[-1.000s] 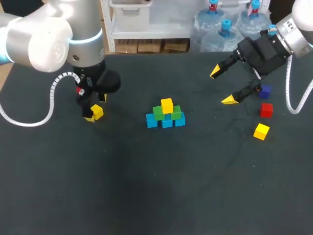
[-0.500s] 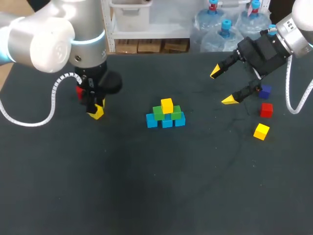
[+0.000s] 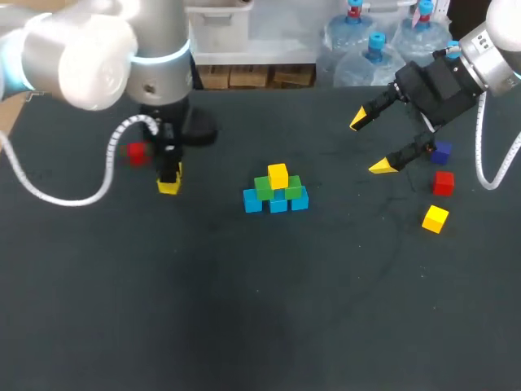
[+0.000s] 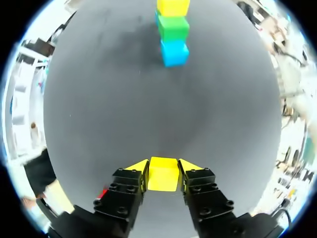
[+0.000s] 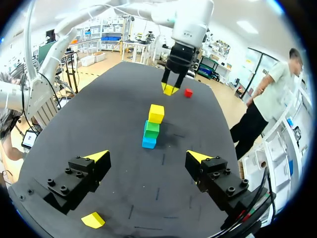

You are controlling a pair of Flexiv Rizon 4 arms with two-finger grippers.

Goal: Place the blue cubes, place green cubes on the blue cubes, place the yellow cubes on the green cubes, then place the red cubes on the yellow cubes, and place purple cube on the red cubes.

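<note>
Head view: at left, left gripper [image 3: 169, 181] clamps a smooth yellow cube [image 3: 168, 188]; upper right, right gripper [image 3: 369, 144] gapes above matte table [image 3: 244, 309].

blue cubes [image 3: 252, 201], green cubes [image 3: 263, 189], yellow cube [image 4: 163, 174], red cube [image 3: 442, 182], purple cube [image 3: 442, 151] (plain black table [image 3: 244, 309]).

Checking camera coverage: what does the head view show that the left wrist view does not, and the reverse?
Head view only: the open right claw, and near it a purple cube, red cube and loose yellow cube. Left wrist view only: the left claw touching its held yellow cube on both sides. Both: that cube and the blue-green-yellow stack.
</note>
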